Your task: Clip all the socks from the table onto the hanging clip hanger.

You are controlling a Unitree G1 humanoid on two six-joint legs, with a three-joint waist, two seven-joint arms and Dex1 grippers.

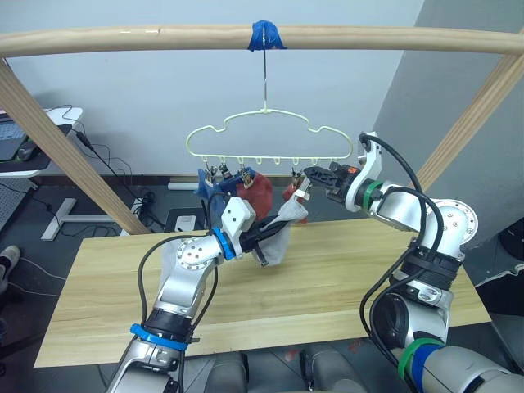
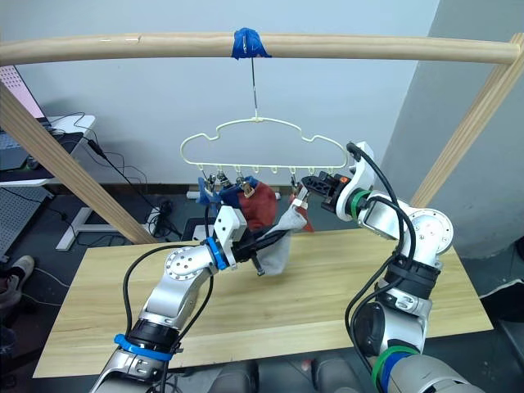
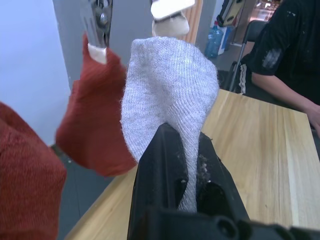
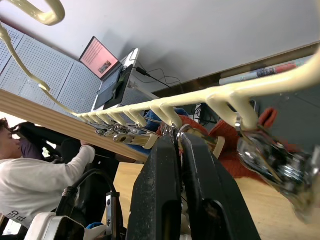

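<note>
Two head views look forward and down over the table, sharing the clip hanger under a wooden pole. The left wrist view sits close behind a grey sock; the right wrist view looks closely along the hanger's clips.

A round wooden pole runs level well above the claws, with slanted poles either side; blue tape wraps the level pole above the hanger; a white desk stands far off behind the left claw, black cables trailing from it; a laptop with a pink screen sits beyond the right claw; a person in a black top sits beyond the left claw; a water bottle stands near that person; a person in a white sleeve is beside the right claw.
</note>
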